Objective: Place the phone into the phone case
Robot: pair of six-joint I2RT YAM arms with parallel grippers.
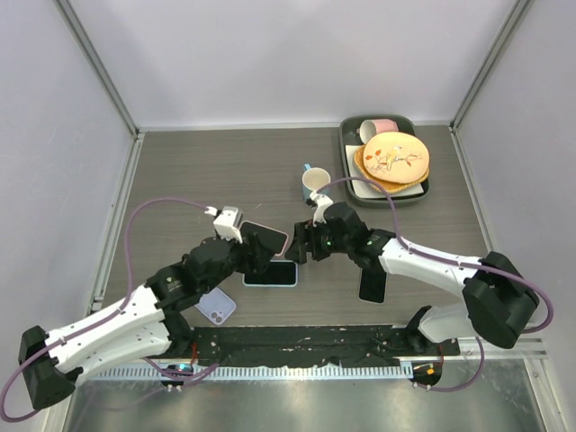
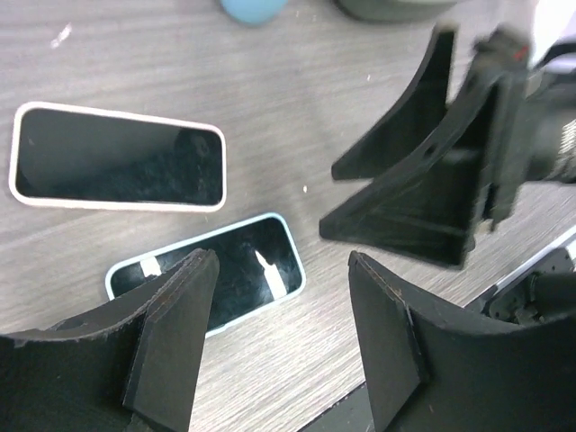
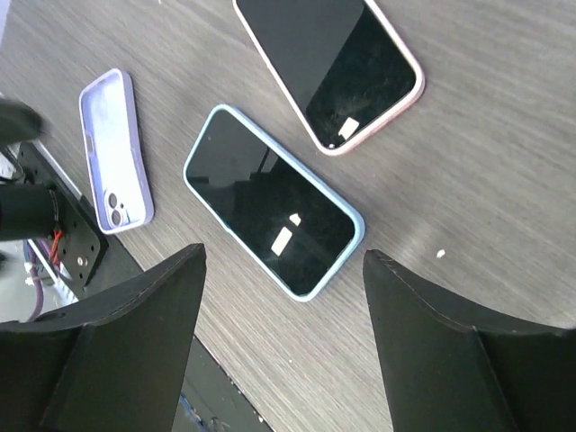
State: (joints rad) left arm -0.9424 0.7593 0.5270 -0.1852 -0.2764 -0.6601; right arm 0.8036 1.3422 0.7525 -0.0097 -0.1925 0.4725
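A phone in a light blue case [image 1: 273, 274] lies screen up on the table between both grippers; it also shows in the left wrist view [image 2: 236, 266] and the right wrist view [image 3: 273, 202]. A phone in a pink case [image 1: 270, 237] [image 2: 117, 169] [image 3: 329, 67] lies just behind it. An empty lilac phone case [image 1: 216, 306] [image 3: 113, 151] lies near the left arm. A bare black phone [image 1: 373, 284] lies partly under the right arm. My left gripper [image 1: 259, 254] [image 2: 279, 263] is open and empty above the blue-cased phone. My right gripper [image 1: 299, 247] [image 3: 283, 256] is open and empty, facing the left one.
A light blue mug [image 1: 315, 183] stands behind the grippers. A dark tray [image 1: 353, 184] at the back right holds stacked plates [image 1: 392, 159] and a pink cup [image 1: 382, 127]. A black rail [image 1: 297, 342] runs along the near edge.
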